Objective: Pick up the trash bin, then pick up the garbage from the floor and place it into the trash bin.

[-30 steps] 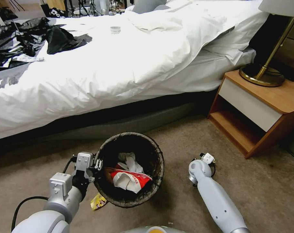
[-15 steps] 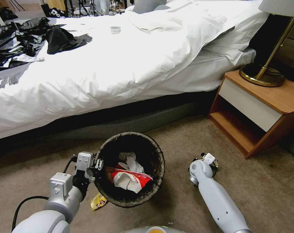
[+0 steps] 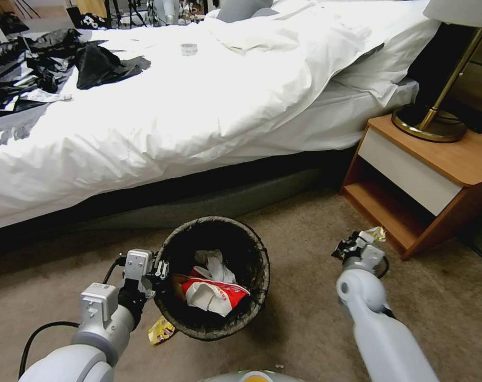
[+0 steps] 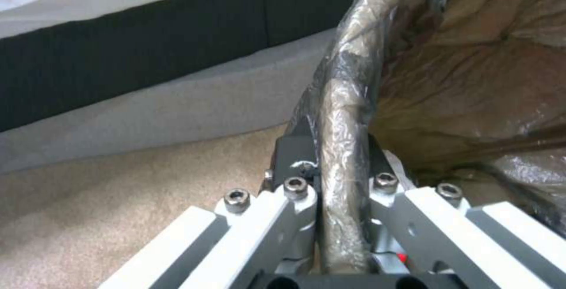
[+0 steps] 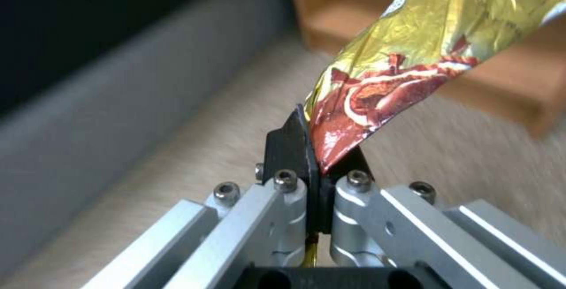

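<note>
The trash bin, round with a dark bag over its rim, is held just in front of the bed. My left gripper is shut on its left rim; the left wrist view shows the bag-wrapped rim pinched in the left gripper. Inside lie a crumpled red-and-white package and white tissue. To the bin's right, above the carpet, my right gripper is shut on a yellow snack wrapper. In the right wrist view the wrapper sticks out of the right gripper. Another yellow wrapper lies on the floor under the bin's left side.
A bed with white covers and black bags spans the back. A wooden nightstand carrying a brass lamp base stands at the right, close to the right gripper. Open carpet lies between bin and nightstand.
My right arm has risen, and the yellow wrapper now shows in its gripper. The left gripper and the bin have not moved.
</note>
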